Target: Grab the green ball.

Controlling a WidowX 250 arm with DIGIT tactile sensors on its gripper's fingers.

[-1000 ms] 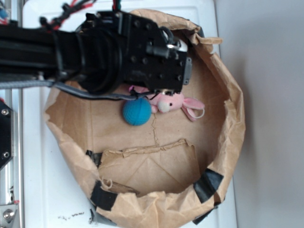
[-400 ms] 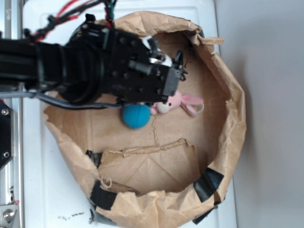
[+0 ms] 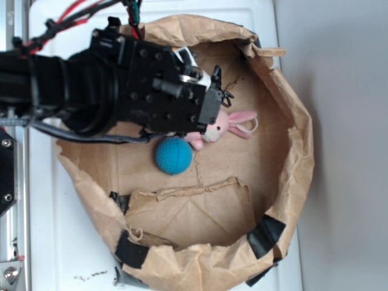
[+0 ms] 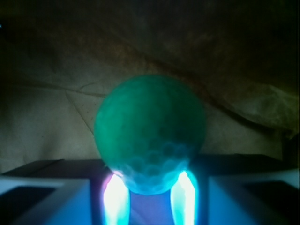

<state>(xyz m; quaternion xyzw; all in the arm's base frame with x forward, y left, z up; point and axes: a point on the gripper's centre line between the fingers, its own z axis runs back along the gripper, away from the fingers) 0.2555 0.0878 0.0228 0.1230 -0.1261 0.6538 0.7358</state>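
gripping the green ball (image 4: 150, 133), the jaws pinch it from both sides in the wrist view; the gripper (image 3: 212, 91) and arm reach horizontally from the left over the paper bag (image 3: 291, 182), near the blue ball (image 3: 173, 155) and pink plush toy (image 3: 227, 124).

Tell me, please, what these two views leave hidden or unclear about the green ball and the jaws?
- Exterior view: the green ball is not visible at all; the black gripper and arm cover that part of the paper bag.
- Wrist view: the green ball sits between the jaws, but dim light and glare hide whether they touch it.
- Exterior view: the arm covers part of the pink plush toy.
- Wrist view: the blue ball is out of frame.
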